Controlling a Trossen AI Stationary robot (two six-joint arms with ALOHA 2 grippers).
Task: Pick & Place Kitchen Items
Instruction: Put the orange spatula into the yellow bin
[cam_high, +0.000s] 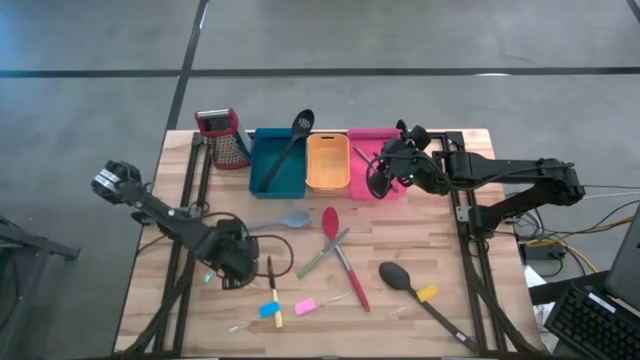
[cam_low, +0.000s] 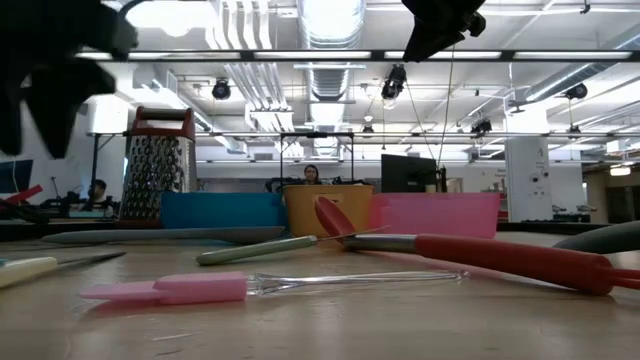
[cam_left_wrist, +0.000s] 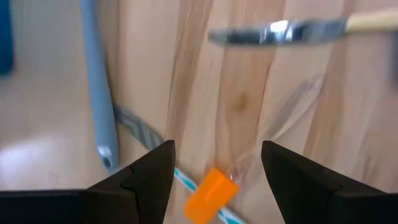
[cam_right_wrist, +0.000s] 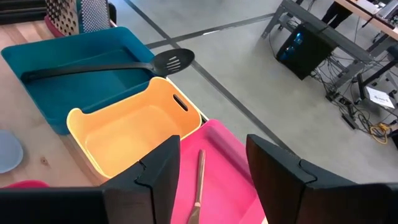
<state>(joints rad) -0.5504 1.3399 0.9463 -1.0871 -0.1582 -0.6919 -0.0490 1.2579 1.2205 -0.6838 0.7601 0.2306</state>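
My left gripper hangs open over the table's left part; in the left wrist view its fingers stand on either side of a small orange piece on a thin teal-and-white stick, without touching it. The grey-blue spoon lies beside it. My right gripper is open and empty above the pink bin, where a slim metal tool lies. The black slotted spatula lies in the teal bin, its head leaning on the rim. The red spoon, a green-handled tool and the black spoon lie mid-table.
The teal, orange and pink bins stand in a row at the far edge, with the box grater to their left. A wood-handled knife, a clear-handled pink piece and small blue-yellow and yellow pieces lie near the front.
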